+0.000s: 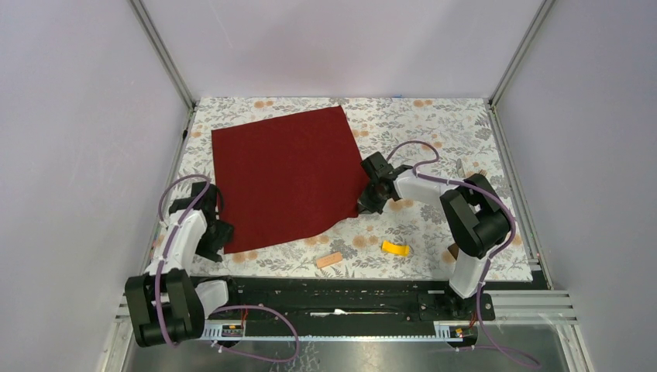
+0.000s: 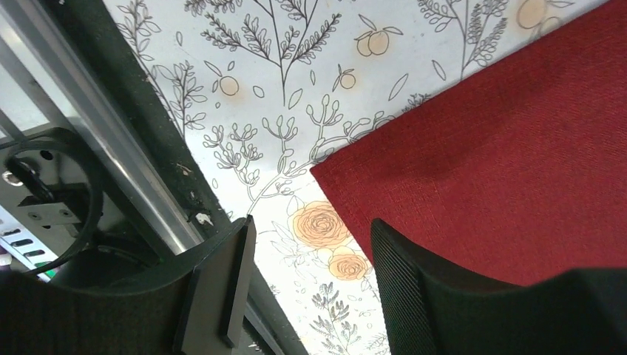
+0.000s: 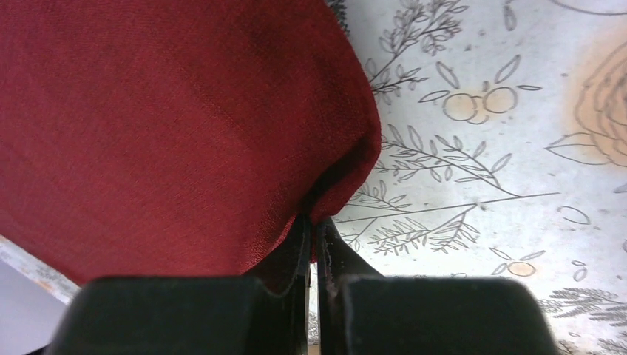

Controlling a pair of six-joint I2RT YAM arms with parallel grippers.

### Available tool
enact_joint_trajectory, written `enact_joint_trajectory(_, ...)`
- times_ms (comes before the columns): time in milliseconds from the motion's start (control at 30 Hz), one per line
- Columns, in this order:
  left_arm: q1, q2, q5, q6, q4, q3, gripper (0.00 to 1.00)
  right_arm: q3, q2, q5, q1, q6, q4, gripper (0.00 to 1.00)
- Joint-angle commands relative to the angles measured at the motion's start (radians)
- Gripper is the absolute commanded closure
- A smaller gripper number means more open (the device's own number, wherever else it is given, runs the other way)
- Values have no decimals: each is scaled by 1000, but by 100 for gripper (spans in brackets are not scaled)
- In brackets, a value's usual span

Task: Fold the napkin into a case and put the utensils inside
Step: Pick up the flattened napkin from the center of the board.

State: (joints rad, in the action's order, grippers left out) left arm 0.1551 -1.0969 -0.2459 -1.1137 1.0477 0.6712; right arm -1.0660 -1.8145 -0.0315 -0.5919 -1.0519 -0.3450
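Observation:
The dark red napkin (image 1: 283, 174) lies spread flat on the floral table cover. My right gripper (image 1: 364, 205) is shut on the napkin's near right corner, which bunches up between its tips in the right wrist view (image 3: 314, 222); the cloth (image 3: 163, 133) fills the left of that view. My left gripper (image 1: 221, 232) is open and empty at the napkin's near left corner. In the left wrist view (image 2: 310, 237) the cloth corner (image 2: 503, 148) lies just ahead of the jaws. A slim silver tip (image 1: 459, 166) shows behind the right arm; the rest of the utensils is hidden.
A tan block (image 1: 329, 260) and a yellow block (image 1: 396, 249) lie on the cover near the front edge. A brown block (image 1: 449, 252) sits by the right arm's base. Metal frame rails (image 1: 349, 298) run along the front, and grey walls close in the sides.

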Motion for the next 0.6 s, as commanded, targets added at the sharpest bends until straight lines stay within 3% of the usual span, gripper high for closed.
enact_joint_trajectory(0, 11, -51, 24, 11, -74, -6, 37, 33, -26, -19, -8, 2, 23, 100)
enact_joint_trajectory(167, 19, -102, 7, 14, -108, -7, 41, 52, -6, -2, -4, 4, 25, 100)
enact_joint_trajectory(400, 35, -153, 60, -21, -185, -59, 57, 60, 15, 7, 7, 5, 25, 100)
enact_joint_trajectory(567, 53, -145, 47, -8, -207, -78, 54, 69, 25, 9, 10, 6, 26, 100)
